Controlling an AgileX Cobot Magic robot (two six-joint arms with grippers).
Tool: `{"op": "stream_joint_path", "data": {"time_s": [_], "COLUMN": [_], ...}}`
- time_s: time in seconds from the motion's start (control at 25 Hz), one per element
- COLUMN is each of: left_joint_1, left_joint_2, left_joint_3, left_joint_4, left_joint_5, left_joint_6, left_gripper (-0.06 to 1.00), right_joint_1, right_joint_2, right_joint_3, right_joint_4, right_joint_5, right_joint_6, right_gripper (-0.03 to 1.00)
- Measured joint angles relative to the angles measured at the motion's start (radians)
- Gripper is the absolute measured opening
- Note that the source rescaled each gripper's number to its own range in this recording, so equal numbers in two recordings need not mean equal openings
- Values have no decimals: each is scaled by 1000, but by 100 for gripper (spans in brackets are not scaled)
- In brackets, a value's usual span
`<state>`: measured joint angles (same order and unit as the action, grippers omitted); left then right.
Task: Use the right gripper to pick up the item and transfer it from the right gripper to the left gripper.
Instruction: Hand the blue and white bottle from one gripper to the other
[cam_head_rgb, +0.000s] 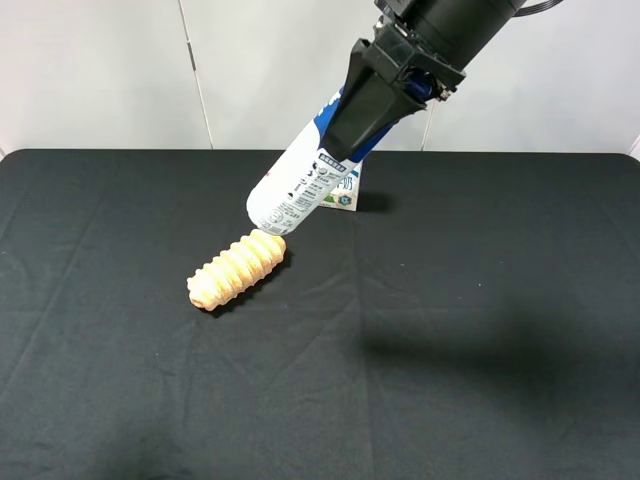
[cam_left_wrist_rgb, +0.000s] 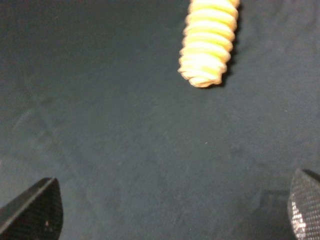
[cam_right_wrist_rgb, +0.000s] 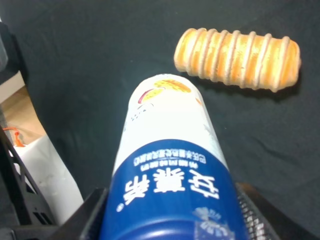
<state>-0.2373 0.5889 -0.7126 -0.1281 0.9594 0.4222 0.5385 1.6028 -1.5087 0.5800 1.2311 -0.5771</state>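
My right gripper (cam_head_rgb: 372, 103) is shut on the white bottle (cam_head_rgb: 300, 185) with the blue band and holds it tilted in the air, its base pointing down-left above the black table. The right wrist view shows the bottle (cam_right_wrist_rgb: 170, 165) between the two fingers (cam_right_wrist_rgb: 252, 215). The left gripper (cam_left_wrist_rgb: 172, 215) is open, its two black fingertips wide apart high over the cloth; it does not show in the high view. The ridged orange bread roll (cam_head_rgb: 237, 268) lies just below the bottle's base and also shows in the left wrist view (cam_left_wrist_rgb: 207, 42) and the right wrist view (cam_right_wrist_rgb: 239, 59).
A small milk carton (cam_head_rgb: 347, 190) stands behind the bottle, mostly hidden by it. The black cloth table (cam_head_rgb: 480, 330) runs to a white wall at the back. A white bag and floor edge (cam_right_wrist_rgb: 35, 160) show beside the table in the right wrist view.
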Motion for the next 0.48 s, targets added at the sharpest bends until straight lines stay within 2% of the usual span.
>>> {"op": "stream_joint_path", "data": {"time_s": [0.2, 0.24, 0.48], "left_joint_1": [-157, -157, -286], "left_joint_2": [141, 141, 286], "left_joint_3": [-46, -46, -119], "left_joint_4": [49, 49, 63], "left_joint_5": [-46, -46, -126], "left_joint_6": [7, 7, 7], "left_gripper": [80, 80, 80], "right_joint_1": [-2, -2, -2], "right_joint_2": [0, 0, 0], "right_joint_3": [0, 0, 0], "right_joint_4": [29, 29, 45], "right_joint_5": [0, 0, 0], "right_joint_6": [-8, -8, -8], "right_gripper": [2, 2, 2]}}
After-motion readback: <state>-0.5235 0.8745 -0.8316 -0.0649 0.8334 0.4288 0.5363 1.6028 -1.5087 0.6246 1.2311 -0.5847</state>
